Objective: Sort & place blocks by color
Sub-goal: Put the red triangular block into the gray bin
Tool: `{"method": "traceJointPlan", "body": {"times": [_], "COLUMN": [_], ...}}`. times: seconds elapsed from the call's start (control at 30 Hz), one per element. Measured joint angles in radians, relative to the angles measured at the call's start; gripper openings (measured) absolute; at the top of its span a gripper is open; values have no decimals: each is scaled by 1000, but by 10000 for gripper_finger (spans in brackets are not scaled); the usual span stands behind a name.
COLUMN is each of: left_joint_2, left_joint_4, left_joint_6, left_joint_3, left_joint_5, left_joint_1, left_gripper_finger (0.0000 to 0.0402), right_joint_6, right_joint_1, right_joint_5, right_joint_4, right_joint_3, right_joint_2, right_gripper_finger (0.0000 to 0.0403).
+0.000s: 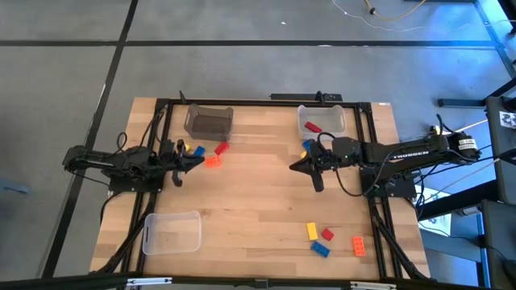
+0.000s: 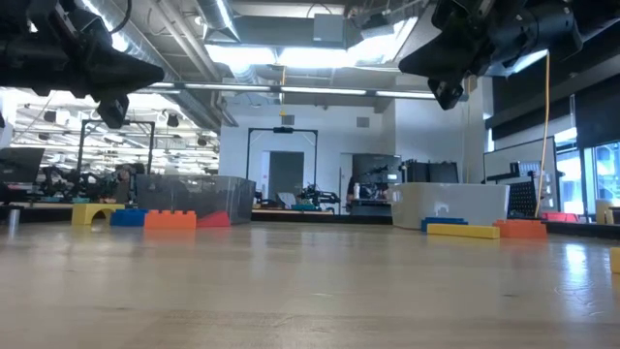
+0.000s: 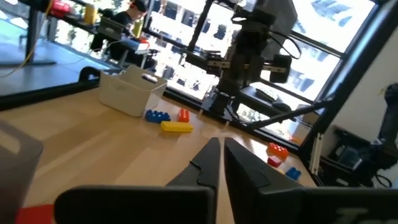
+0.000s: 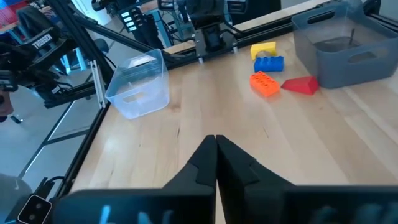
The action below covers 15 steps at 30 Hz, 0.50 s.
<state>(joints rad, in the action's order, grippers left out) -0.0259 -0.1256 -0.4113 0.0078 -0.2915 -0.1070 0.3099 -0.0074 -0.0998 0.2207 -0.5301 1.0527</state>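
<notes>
Above bare table, left gripper and right gripper each shut or nearly shut, holding nothing; risk scattering the 4 blocks if lowered without spreading first.

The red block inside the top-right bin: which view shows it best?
The high view: looking down, the red block lies plainly inside the bin. The low view shows only the bin's opaque wall, the left wrist view only the bin's outside, and the right wrist view misses that bin.
</notes>
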Motion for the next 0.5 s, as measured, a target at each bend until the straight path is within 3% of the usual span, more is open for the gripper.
{"method": "traceJointPlan", "body": {"times": [0.27,0.5], "left_joint_2": [-1,-24], "left_joint_4": [48,61], "left_joint_6": [-134,-112], "left_joint_3": [0,55], "left_joint_5": [-22,-65], "left_joint_1": [0,0], "left_gripper_finger": [141,216], "right_joint_6": [0,0], "right_joint_1": [0,0], "right_joint_5": [-7,-9], "right_joint_4": [9,9], "right_joint_3": [0,0], "right_joint_2": [0,0], "right_gripper_finger": [1,0]}}
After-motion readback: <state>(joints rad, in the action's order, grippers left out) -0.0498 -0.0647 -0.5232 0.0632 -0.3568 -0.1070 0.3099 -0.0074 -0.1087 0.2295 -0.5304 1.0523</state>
